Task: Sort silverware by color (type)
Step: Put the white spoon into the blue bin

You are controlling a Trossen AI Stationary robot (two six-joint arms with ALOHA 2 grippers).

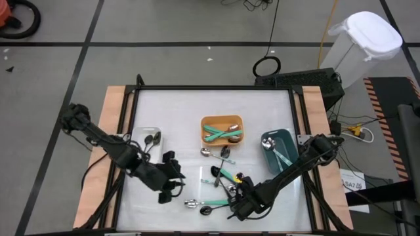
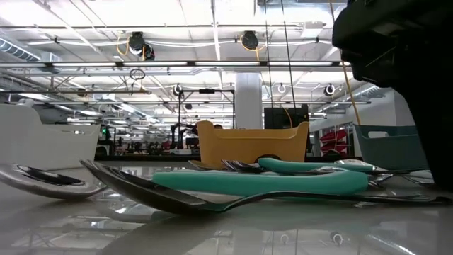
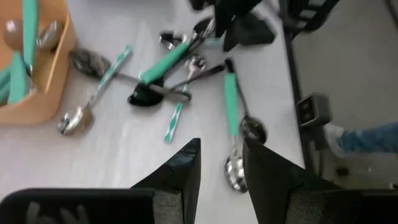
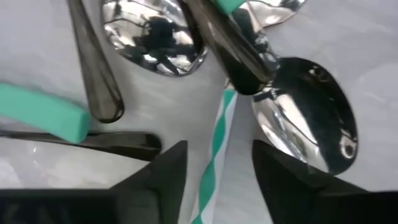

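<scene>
Sorting is partly done, as you can judge from the high view: teal-handled pieces lie in the orange bin [image 1: 222,130], more in the dark teal bin [image 1: 278,147], dark ones in the white bin [image 1: 146,139]. The rest of the silverware [image 1: 220,187] lies loose on the bench [image 1: 177,111], near its front edge. Your right pincer [image 1: 237,203] is down in that pile; your left pincer [image 1: 172,185] waits just left of it.

From table height, a teal-handled spoon [image 2: 233,185] lies flat across the foreground.

The left wrist view shows that pincer's fingers [image 3: 181,171] slightly apart, grasping nothing.

The right wrist view shows its fingers [image 4: 163,171] spread either side of a striped green-and-white handle [image 4: 219,146], not yet clenched. You likely need to centre on it, clear of the overlapping spoon bowls, then close.
</scene>
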